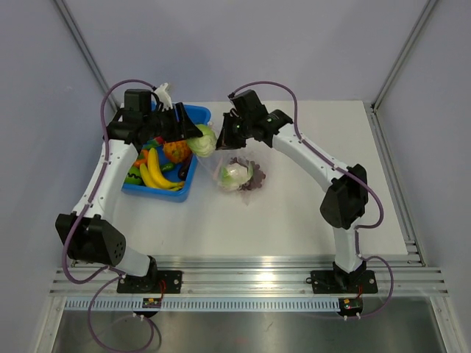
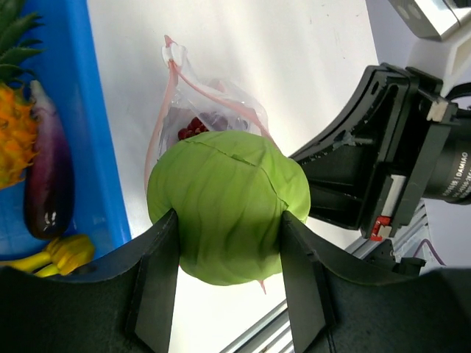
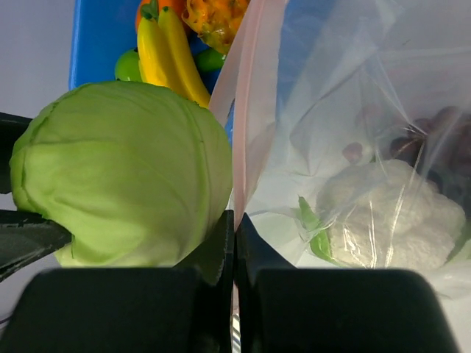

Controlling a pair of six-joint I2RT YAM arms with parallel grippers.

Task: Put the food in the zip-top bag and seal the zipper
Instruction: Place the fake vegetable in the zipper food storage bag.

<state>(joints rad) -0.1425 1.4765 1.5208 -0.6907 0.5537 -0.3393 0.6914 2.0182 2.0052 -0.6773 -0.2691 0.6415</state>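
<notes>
White tabletop (image 1: 302, 220) fills the workspace, with pale walls behind it. At the left sits the blue tray (image 1: 158, 193), its long axis running from the near edge toward the far one. It holds yellow bananas (image 1: 152, 173), a pineapple (image 1: 176, 151) and a purple eggplant (image 2: 48, 176).

Just past the tray's right wall, the left gripper (image 2: 228, 228) hangs above the table. Its jaws are spread wide around a green cabbage (image 1: 203, 140) and grip the round head on two opposite sides.

Close against the cabbage's right side is the right gripper (image 3: 234, 237). Its jaws are pressed together on the pink-red zipper (image 3: 246, 95), lifting that edge. I cannot tell whether the cabbage touches those fingers.

The zip-top bag (image 1: 239, 176) lies near the middle of the table. Its raised mouth is turned toward the far left, at the cabbage, and its body trails toward the near right. In the right wrist view the zipper runs straight away from the fingers, and one strip bows off to the side, so the mouth gapes. Inside the bag are a pale cauliflower-like piece (image 3: 390, 213) and purple grapes (image 3: 419, 140).

Right of the bag the table is bare out to its right edge, and a broad bare strip lies between the bag and the arm bases. On the left, the tray wall, the cabbage and the two grippers are crowded together.
</notes>
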